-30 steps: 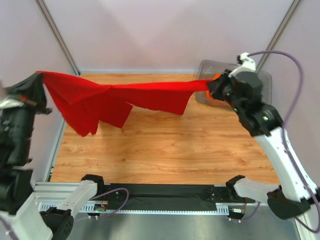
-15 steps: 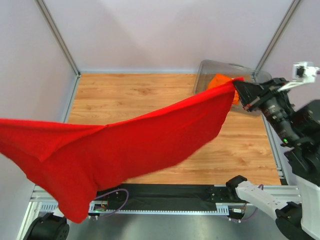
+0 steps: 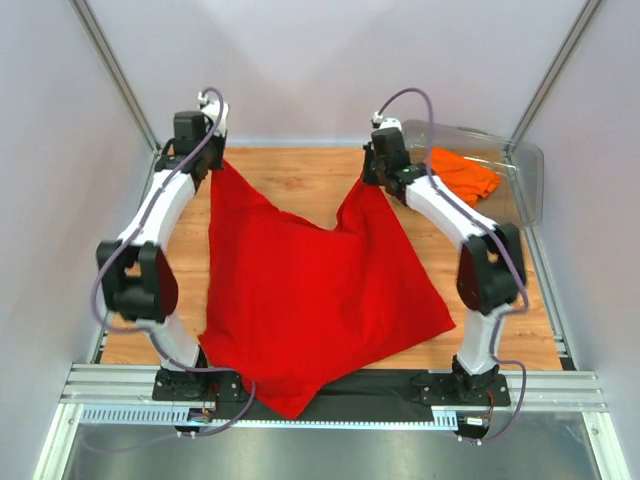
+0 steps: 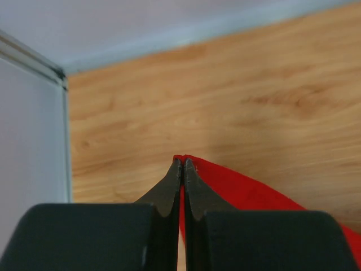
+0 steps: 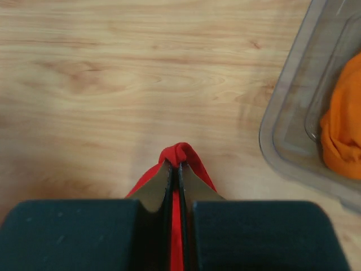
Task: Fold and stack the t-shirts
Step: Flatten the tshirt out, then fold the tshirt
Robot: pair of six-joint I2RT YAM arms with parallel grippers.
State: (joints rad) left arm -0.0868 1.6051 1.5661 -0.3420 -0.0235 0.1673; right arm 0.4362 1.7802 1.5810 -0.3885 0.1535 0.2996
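Observation:
The red t-shirt (image 3: 310,300) is spread over the wooden table, its near end draped over the front rail. Its two far corners are each pinched. My left gripper (image 3: 205,165) is shut on the far left corner, where red cloth (image 4: 242,186) shows between and beside the shut fingers (image 4: 172,186). At the far right corner my right gripper (image 3: 378,178) is shut on a bunched fold of the red t-shirt (image 5: 181,153). An orange t-shirt (image 3: 463,172) lies crumpled in the clear bin, also visible in the right wrist view as orange cloth (image 5: 341,130).
A clear plastic bin (image 3: 525,190) stands at the far right corner of the table; its wall (image 5: 287,141) lies just right of my right gripper. Metal frame posts (image 3: 115,70) rise at both far corners. The black front rail (image 3: 400,390) runs along the near edge.
The red t-shirt was swung through the air stretched between the arms; now both arms reach to the far side and the shirt lies spread over the table.

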